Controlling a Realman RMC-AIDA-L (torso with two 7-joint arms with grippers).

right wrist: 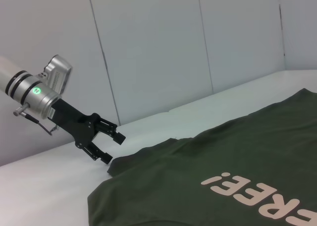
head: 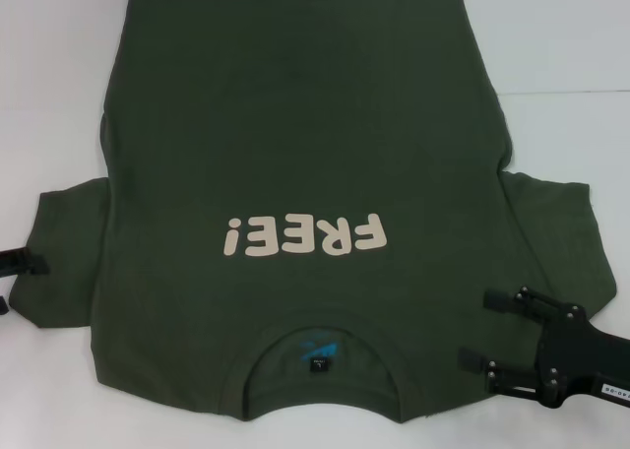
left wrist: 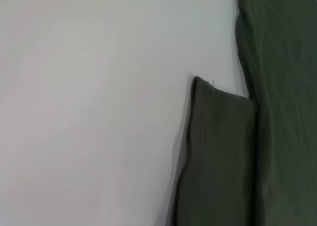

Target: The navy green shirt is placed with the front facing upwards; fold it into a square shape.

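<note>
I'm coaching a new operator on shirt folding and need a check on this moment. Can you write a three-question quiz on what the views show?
1. True or false: the navy green shirt lies flat with its "FREE!" lettering facing up.
2. Which part of the shirt is the left hand nearest? A) the collar B) a sleeve C) the bottom hem
3. Fill in: in the head view, the right hand is over the shirt, beside the ____.

Key
1. True.
2. B, the sleeve on the robot's left, at its outer edge.
3. Collar; its fingers are open.
</note>
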